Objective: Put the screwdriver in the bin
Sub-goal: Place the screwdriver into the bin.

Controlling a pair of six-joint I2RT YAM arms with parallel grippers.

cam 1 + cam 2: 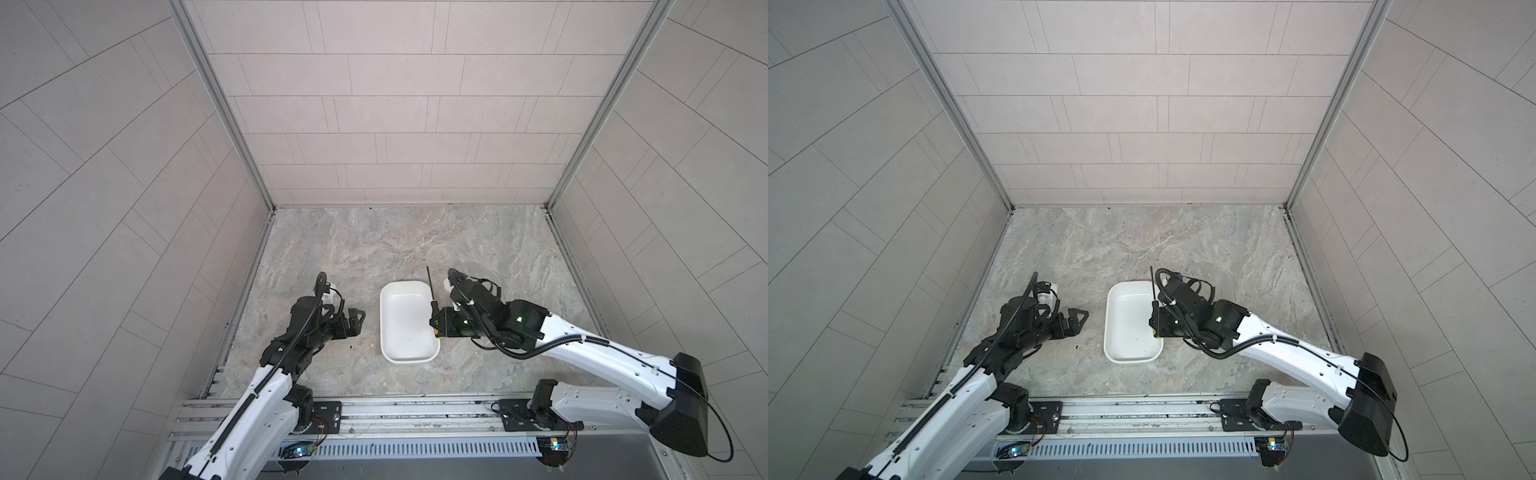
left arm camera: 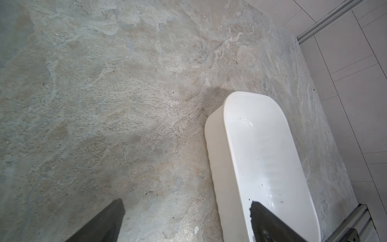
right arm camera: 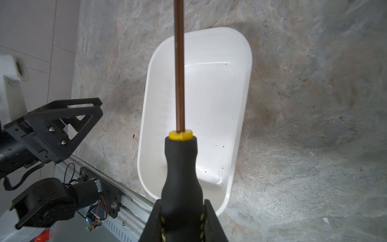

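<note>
The screwdriver [image 3: 181,167] has a black handle, a yellow collar and a thin shaft [image 1: 430,284]. My right gripper [image 3: 182,202] is shut on the handle, one finger on each side. It hangs at the right rim of the bin [image 1: 403,332], a shallow white tray with nothing in it. The shaft points toward the back wall, past the bin's far right corner. In both top views the right gripper [image 1: 1152,322] overlaps that rim. My left gripper [image 1: 360,322] sits left of the bin, open and holding nothing; its fingers [image 2: 117,211] stand wide apart beside the bin [image 2: 257,146].
The bin stands on a grey stone-look tabletop [image 1: 395,245] enclosed by tiled walls on three sides. An aluminium rail [image 1: 395,411] carrying both arm bases runs along the front edge. A small dark speck [image 1: 351,345] lies left of the bin.
</note>
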